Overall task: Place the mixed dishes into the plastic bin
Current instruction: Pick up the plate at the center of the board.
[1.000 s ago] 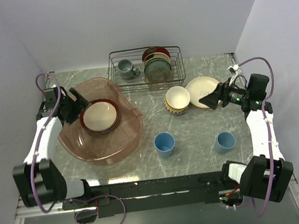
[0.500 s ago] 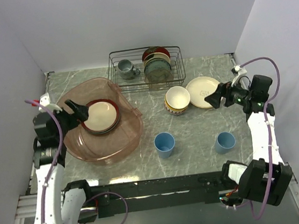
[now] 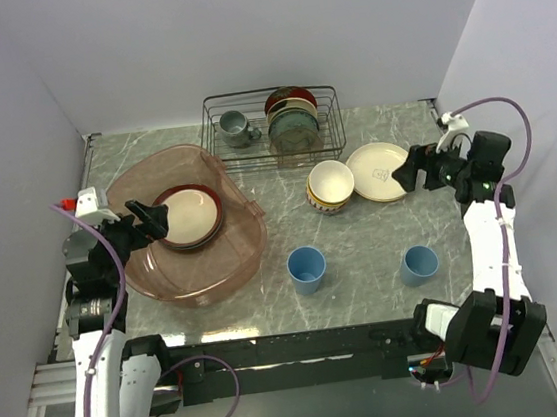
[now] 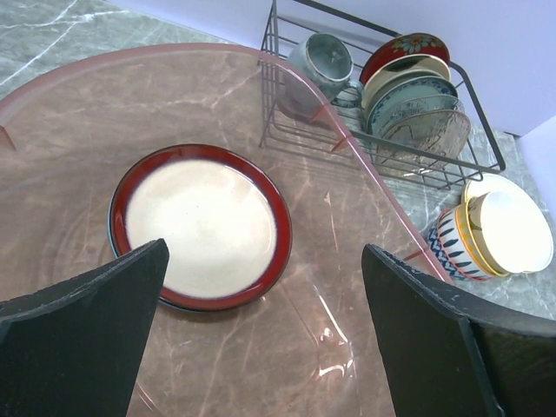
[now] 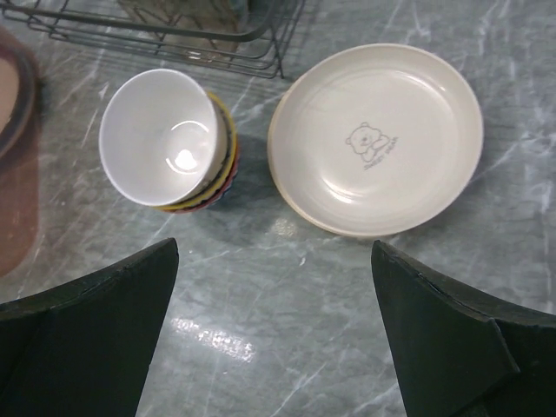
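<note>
The bin (image 3: 210,272) takes up the left side of the table (image 3: 363,244), parked right in front of the left arm. That looks deliberate, since the arm can drop stuff in without stretching. It's a see-through pinkish-brown tub with rounded corners and a flared rim, and the marble shows through its floor. Its far corner sits just beside the rack (image 3: 257,153) at the back, where a mug (image 3: 237,127) and some upright plates (image 3: 292,121) aren't part of the job.

The left gripper (image 3: 151,219) hangs over the bin's left side, jaws spread wide with nothing between them, looking down at the red-rimmed plate (image 3: 187,216) lying flat inside. That plate has a cream centre and seems to sit on at least one other dish. A dark edge peeks out underneath, but there's no telling which dish it is.

The right gripper (image 3: 411,169) is also wide open and empty, hovering by the right edge of the cream plate (image 3: 378,170). Going by the wrist view, it's probably lined up for that one. The plate is flat on the table, shallow, with a little bear print in the middle, so getting a finger under its rim looks like the fiddly bit.

Just left of it, touching or nearly so, the bowls (image 3: 331,184) are nested, a plain cream one inside a patterned one. Two light-blue cups (image 3: 306,266) stand upright near the front, well apart, both outside the bin.
</note>
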{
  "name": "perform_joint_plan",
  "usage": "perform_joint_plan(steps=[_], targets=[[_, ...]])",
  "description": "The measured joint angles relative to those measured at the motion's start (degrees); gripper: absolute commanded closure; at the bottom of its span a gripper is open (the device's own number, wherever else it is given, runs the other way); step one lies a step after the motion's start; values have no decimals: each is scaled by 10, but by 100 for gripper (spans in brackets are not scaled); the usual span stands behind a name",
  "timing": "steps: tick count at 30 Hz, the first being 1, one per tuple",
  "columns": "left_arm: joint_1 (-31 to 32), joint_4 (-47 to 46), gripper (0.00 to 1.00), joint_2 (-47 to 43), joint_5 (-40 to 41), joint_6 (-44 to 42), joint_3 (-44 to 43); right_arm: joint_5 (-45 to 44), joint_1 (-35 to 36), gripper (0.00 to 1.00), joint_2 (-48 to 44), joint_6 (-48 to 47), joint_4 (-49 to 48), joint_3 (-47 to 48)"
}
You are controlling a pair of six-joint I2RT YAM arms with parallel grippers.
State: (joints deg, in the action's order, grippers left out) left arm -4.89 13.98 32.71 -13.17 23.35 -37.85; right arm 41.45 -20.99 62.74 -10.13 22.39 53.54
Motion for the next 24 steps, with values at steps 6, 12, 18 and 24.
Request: perform_joint_plan(steps=[6,12,18,24], targets=[[0,0,1,1,0,-4,0,-27,0,0,35,0,6,40],[0,0,1,-3,0,-6,0,-48,0,0,65,-3,14,52],[0,0,1,-4,0,-12,0,-79,2,0,115,-5,28,77],[0,1,1,-4,6,-13,0,-140,2,3,202,-4,41,120]])
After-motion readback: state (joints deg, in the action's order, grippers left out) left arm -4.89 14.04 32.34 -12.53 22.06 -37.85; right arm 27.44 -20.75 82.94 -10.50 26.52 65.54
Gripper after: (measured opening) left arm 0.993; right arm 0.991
